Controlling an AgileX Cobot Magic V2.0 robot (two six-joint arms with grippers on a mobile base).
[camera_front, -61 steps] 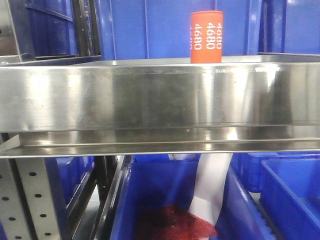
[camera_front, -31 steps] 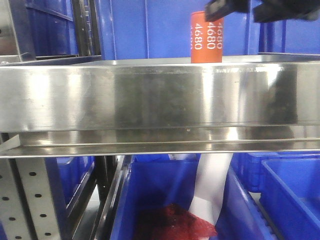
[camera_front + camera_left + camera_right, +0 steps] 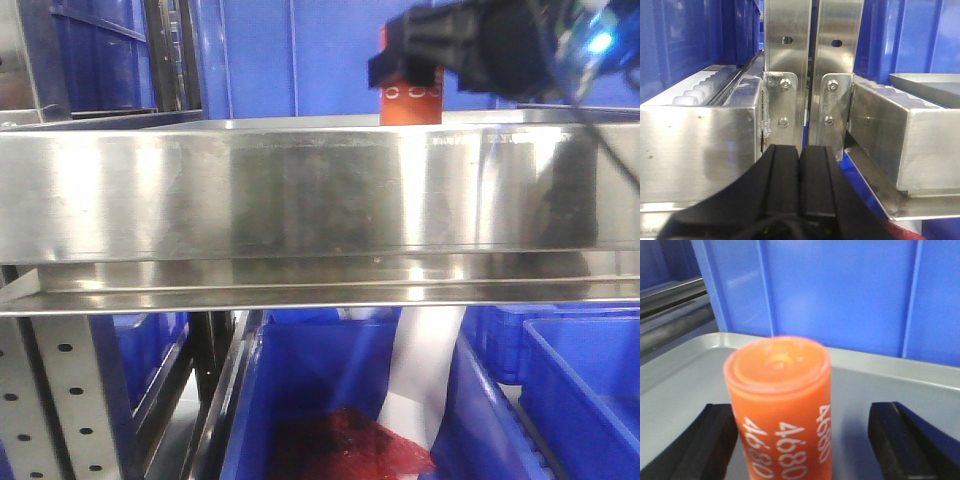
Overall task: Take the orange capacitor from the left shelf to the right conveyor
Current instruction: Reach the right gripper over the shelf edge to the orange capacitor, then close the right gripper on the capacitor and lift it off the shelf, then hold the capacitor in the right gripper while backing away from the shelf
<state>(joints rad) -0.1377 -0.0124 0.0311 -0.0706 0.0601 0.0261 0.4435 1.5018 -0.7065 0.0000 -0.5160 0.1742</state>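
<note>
The orange capacitor point(image 3: 410, 106) stands upright on the left shelf point(image 3: 300, 190), behind its tall shiny lip. My right gripper point(image 3: 408, 58) reaches in from the right and hides the capacitor's upper part. In the right wrist view the capacitor point(image 3: 780, 405), printed with a white "4680", stands between the open fingers point(image 3: 715, 440) of the right gripper point(image 3: 807, 442). It is close to the left one and well apart from the right one. My left gripper point(image 3: 800, 170) is shut and empty, facing bolted steel uprights point(image 3: 785, 75). The right conveyor is out of view.
Blue plastic bins point(image 3: 300, 50) stand behind the shelf, and others point(image 3: 320, 390) sit below it, one holding something red point(image 3: 340, 445) and white paper point(image 3: 425, 380). A perforated grey upright point(image 3: 60, 400) is at the lower left. White roller tracks point(image 3: 705, 87) flank the left gripper.
My right gripper has come in from the upper right and dropped over the capacitor's top, which showed fully earlier. The capacitor has not moved.
</note>
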